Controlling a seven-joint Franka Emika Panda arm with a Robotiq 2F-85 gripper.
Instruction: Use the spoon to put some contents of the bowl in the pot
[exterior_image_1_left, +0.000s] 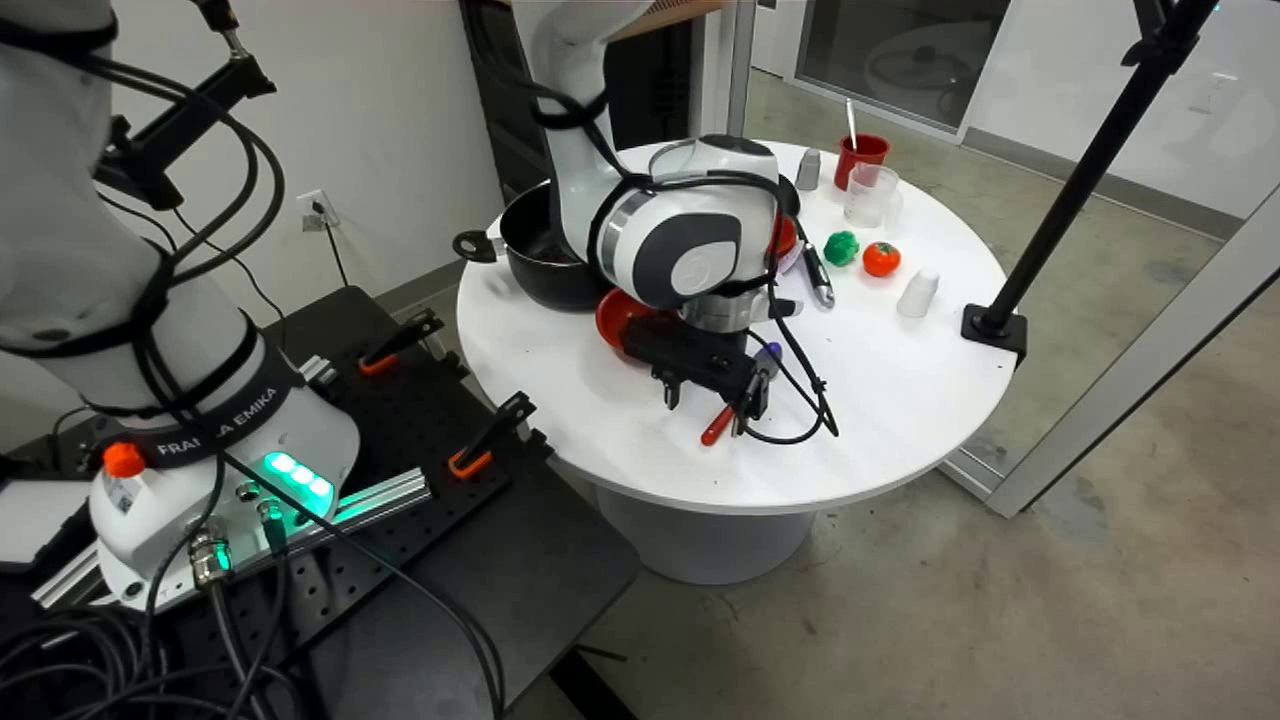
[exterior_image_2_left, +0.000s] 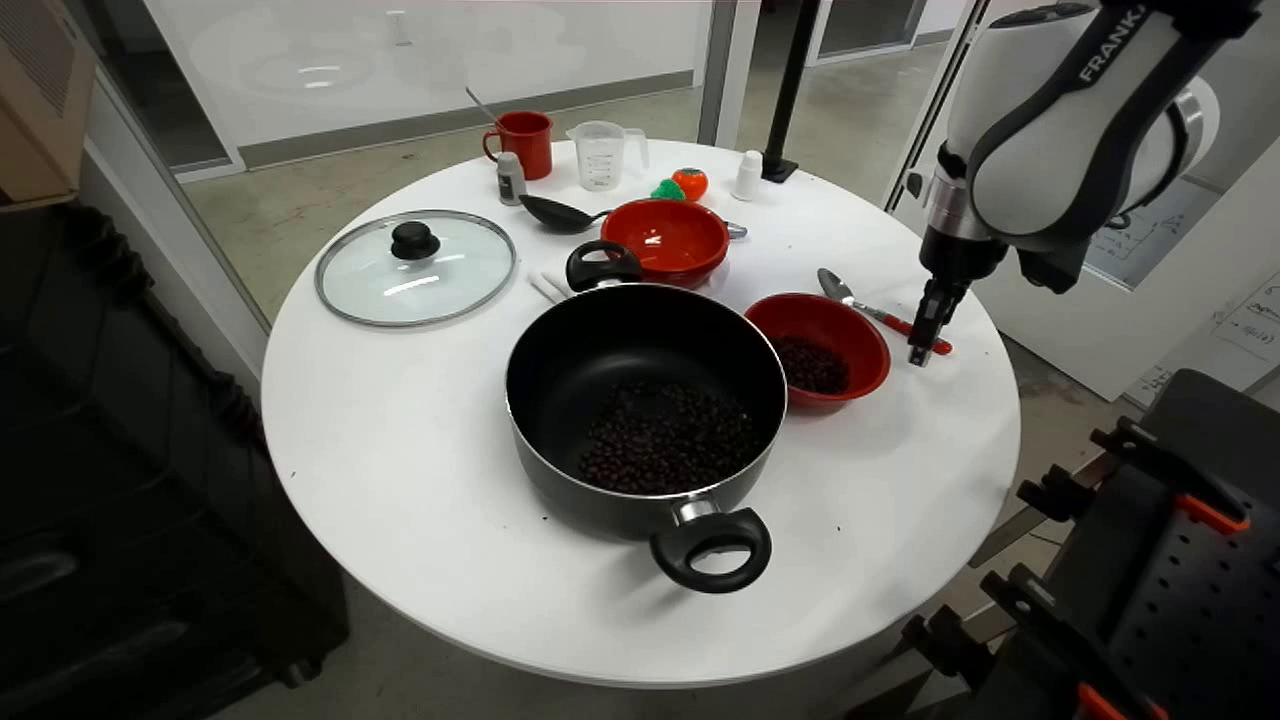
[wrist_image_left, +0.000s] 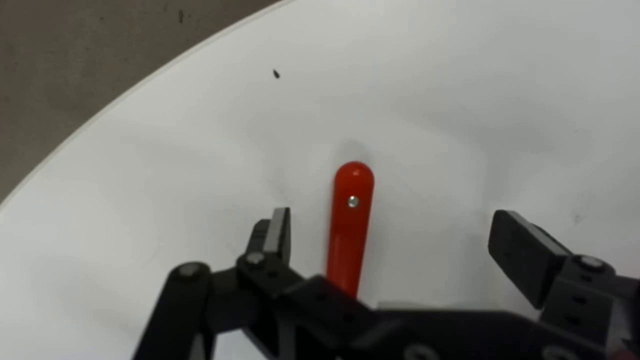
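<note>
- Red-handled, grey-headed: one spoon (exterior_image_2_left: 887, 319), lying on the bench (exterior_image_2_left: 400, 450) just beside one red bowl (exterior_image_2_left: 852, 340) of dark beans (exterior_image_2_left: 808, 366).
- Next to it, one black pot (exterior_image_2_left: 640, 335), dark beans inside too; also one glass lid (exterior_image_2_left: 445, 285), one red mug (exterior_image_2_left: 527, 147).
- I have my tool (wrist_image_left: 397, 235) spread wide, released, the spoon's handle (wrist_image_left: 350, 232) between its fingers (wrist_image_left: 279, 232), a gap at each side.

Your base (exterior_image_1_left: 295, 430), well apart from the gripper (wrist_image_left: 391, 216), reads "FRANKA EMIKA", partly covered. Above the gripper, your arm (exterior_image_2_left: 1065, 140) shows "FRANK".

White table (exterior_image_2_left: 400, 500) beneath pot (exterior_image_2_left: 640, 345), spoon (exterior_image_2_left: 888, 319), lid (exterior_image_2_left: 416, 275)
</note>
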